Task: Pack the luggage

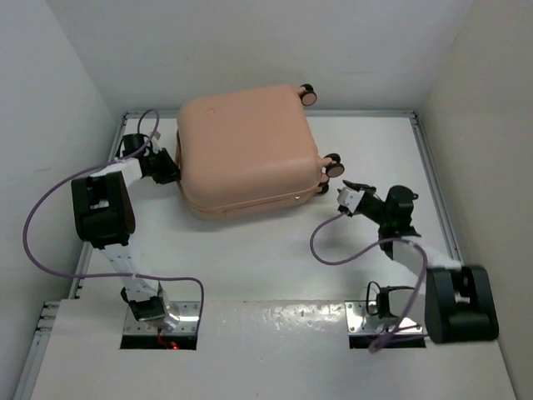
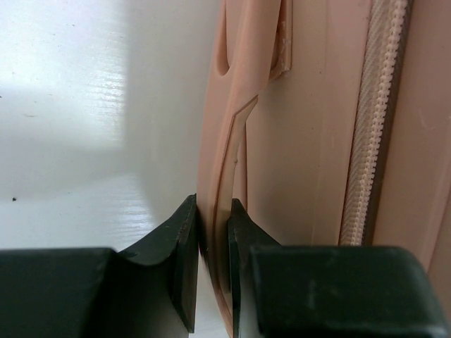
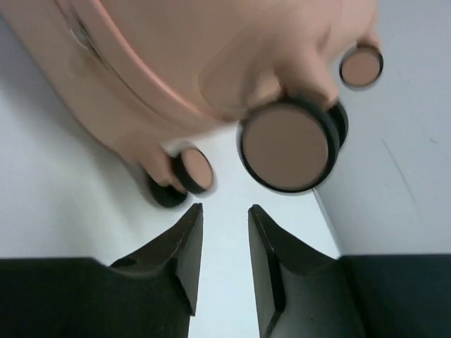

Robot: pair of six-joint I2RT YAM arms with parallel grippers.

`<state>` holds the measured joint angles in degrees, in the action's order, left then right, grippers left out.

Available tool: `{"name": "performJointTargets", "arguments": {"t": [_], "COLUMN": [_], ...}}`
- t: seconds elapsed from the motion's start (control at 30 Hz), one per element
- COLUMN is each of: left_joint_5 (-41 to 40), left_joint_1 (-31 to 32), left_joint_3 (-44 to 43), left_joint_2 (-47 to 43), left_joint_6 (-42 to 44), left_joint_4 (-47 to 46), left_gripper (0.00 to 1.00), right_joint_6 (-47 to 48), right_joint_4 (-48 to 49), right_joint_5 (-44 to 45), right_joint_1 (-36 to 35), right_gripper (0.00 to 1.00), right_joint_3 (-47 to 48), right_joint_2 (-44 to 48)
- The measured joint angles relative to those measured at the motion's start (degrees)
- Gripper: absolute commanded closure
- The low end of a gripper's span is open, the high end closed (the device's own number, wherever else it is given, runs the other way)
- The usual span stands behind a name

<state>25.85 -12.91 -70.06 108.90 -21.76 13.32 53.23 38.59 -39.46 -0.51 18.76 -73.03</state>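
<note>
Luggage [image 1: 246, 150] lay closed. Left pincer [image 2: 211, 211] clamped its left-side edge. Right pincer [image 3: 225, 211] part-open, empty, wheels [image 3: 285, 144] just ahead.

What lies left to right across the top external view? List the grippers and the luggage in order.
left gripper → luggage → right gripper

the luggage [image 1: 246, 150], peach-pink hard shell (rounded corners), lies flat and closed at the worktop's [image 1: 275, 258] back, wheels [image 1: 333, 164] toward its right edge.
</note>
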Motion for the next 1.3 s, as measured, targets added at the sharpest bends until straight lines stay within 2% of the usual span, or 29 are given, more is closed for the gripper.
{"name": "performJointTargets", "arguments": {"t": [0.1, 0.17, 0.23, 0.3, 0.37, 0.5, 0.77, 1.07, 1.3], "left_joint_5": [0.02, 0.02, 0.07, 0.02, 0.02, 0.04, 0.20, 0.31, 0.39], "left_joint_1": [0.00, 0.00, 0.02, 0.02, 0.02, 0.02, 0.02, 0.00, 0.00], "left_joint_3": [0.15, 0.28, 0.66, 1.09, 1.46, 1.70, 1.73, 1.73, 1.73], "left_joint_2": [0.00, -0.02, -0.20, -0.46, -0.59, -0.68, -0.70, -0.70, -0.68], "left_joint_6": [-0.02, -0.22, -0.50, -0.81, -1.01, -1.20, -1.22, -1.22, -1.22], "left_joint_4": [-0.26, -0.44, -0.92, -1.51, -2.08, -2.43, -2.49, -2.49, -2.49], "left_gripper": [1.00, 1.00, 1.00, 1.00, 1.00, 1.00, 1.00, 1.00, 1.00], "right_joint_6": [-12.85, -20.70, -28.26, -36.54, -43.21, -52.28, -61.40, -65.31, -66.60], "right_joint_4": [-0.37, -2.29, -4.87, -5.64, -4.02, 1.38, 8.66, 13.66, 14.10], "right_joint_5": [-0.46, 1.16, 5.22, 11.21, 17.55, 26.60, 33.75, 35.19, 34.95], "right_joint_1": [-3.19, -7.56, -12.31, -15.87, -18.53, -23.26, -26.49, -29.68, -30.62], "right_gripper": [0.69, 0.77, 0.79, 0.75, 0.68, 0.65, 0.65, 0.66, 0.75], "right_joint_3": [-5.38, -8.50, -9.68, -10.01, -10.36, -10.29, -5.44, -3.91, -2.69], "right_joint_2": [10.56, 13.68, 13.25, 11.17, 8.85, 3.10, -5.73, -7.08, -8.90]}}
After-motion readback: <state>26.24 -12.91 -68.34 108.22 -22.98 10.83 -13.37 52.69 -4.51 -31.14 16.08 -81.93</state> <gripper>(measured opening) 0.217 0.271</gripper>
